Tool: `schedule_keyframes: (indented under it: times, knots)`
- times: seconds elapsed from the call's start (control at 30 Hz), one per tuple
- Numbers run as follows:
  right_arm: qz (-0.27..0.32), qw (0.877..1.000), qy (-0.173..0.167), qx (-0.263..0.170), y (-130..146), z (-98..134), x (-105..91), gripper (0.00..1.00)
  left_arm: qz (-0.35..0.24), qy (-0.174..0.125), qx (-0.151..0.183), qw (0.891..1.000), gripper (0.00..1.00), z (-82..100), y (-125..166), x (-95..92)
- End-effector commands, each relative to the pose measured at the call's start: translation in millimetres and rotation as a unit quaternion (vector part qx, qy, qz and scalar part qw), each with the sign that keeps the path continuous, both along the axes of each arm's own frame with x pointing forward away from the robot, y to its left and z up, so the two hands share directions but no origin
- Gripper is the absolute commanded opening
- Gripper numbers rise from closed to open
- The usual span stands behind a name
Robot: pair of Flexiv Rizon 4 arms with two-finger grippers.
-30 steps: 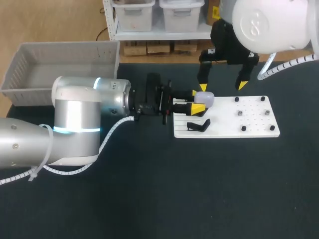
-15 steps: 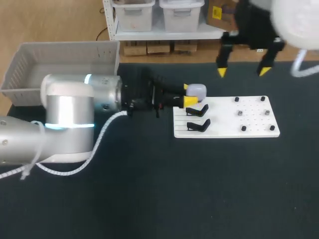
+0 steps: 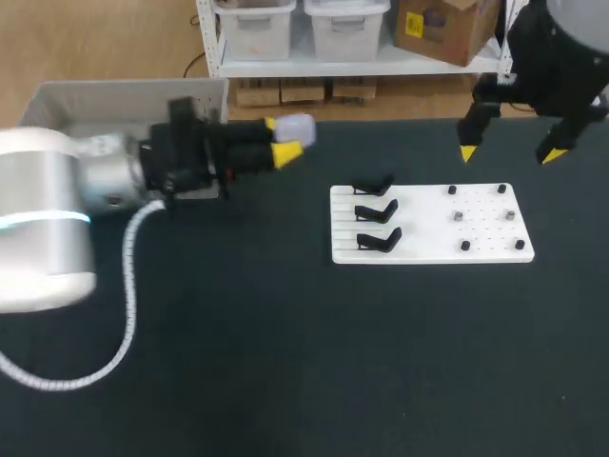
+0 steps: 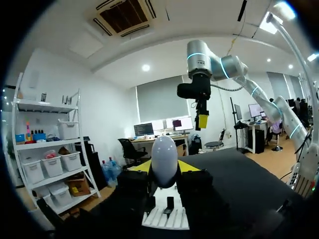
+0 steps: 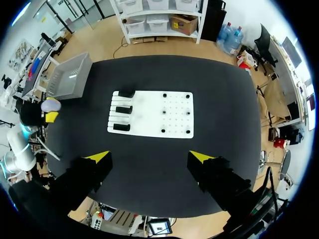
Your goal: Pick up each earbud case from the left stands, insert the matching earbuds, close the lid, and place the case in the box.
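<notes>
Near the box (image 3: pixel 114 92) | left hand (image 3: pixel 283 140) grips earbud case (image 3: pixel 295 127), moved off stands (image 3: pixel 374 211) | right hand (image 3: pixel 507 153) wide, withdrawn

The earbud case (image 4: pixel 164 160) looks smooth, glossy plastic; the table (image 3: pixel 285 362) matt dark; the board (image 3: pixel 485 234) matt white.

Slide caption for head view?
Left tool holds the earbud case near the grey box; right tool open, high above the table.

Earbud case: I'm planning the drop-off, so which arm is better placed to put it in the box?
Left. The left gripper is shut on the earbud case beside the box; the right gripper hangs open and empty at the table's opposite side.
</notes>
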State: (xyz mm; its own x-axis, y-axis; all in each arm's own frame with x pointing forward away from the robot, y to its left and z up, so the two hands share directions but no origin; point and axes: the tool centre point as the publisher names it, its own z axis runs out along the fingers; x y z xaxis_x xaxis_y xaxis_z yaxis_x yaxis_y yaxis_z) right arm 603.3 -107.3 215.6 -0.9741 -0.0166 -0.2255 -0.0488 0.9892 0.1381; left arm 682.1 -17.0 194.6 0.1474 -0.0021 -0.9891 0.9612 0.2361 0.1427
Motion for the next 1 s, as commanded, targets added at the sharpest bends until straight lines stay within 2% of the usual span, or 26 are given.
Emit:
schedule_keyframes:
  times: [0.03,0.17,0.37,0.43,0.57,0.73,0.9,1.0]
  knots:
    - [-0.008,0.999,-0.051,0.003,-1,-2,-4.4,1.00,0.178,-0.013,-0.012,0.984,0.00,18.5,67,3.9]
    - [-0.008,0.999,-0.051,0.003,-1,-2,-4.4,1.00,0.234,-0.021,-0.018,0.972,0.00,13.7,106,34.6]
    - [-0.008,0.999,-0.051,0.003,-1,-2,-4.4,1.00,0.297,-0.028,-0.025,0.954,0.00,10.4,163,91.6]
    - [-0.008,0.999,-0.051,0.003,-1,-2,-4.4,1.00,0.307,-0.036,-0.010,0.951,0.00,10.8,178,108.2]
    - [-0.008,0.999,-0.051,0.003,-1,-2,-4.4,1.00,0.331,-0.031,0.015,0.943,0.00,8.2,210,141.4]
    - [-0.008,0.999,-0.051,0.003,-1,-2,-4.4,1.00,0.343,-0.021,0.039,0.938,0.00,5.4,233,171.2]
    - [-0.008,0.999,-0.051,0.003,-1,-2,-4.4,1.00,0.341,-0.017,0.089,0.936,0.00,0.0,249,196.4]
    - [-0.008,0.999,-0.051,0.003,-1,-2,-4.4,1.00,0.341,-0.012,0.095,0.935,0.00,-2.2,256,208.4]
